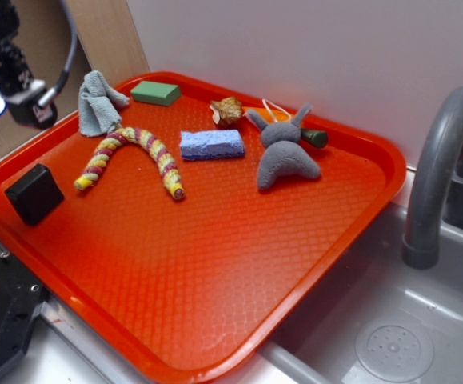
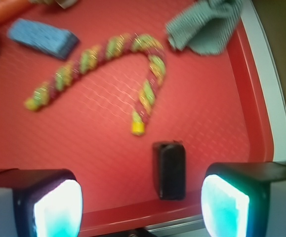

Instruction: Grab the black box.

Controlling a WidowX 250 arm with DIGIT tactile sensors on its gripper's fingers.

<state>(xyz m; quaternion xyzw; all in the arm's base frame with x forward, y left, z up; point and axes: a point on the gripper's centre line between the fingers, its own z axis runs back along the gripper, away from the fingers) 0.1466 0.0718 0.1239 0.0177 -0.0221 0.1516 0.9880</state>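
A: Where's the small matte black squarish box (image 1: 34,194)?
B: Left edge of the orange-red plastic tray (image 1: 239,264), flat, near the end of the striped red-yellow rope toy (image 1: 132,157), not touching it

A: Fingers (image 2: 138,205)?
B: Spread wide, empty; wrist view shows the box between both pads (image 2: 59,207), beyond them, untouched

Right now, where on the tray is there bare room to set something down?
The tray's near half is bare, below the rope toy, blue sponge and grey plush. The far edge is crowded, and the black box takes the left corner.
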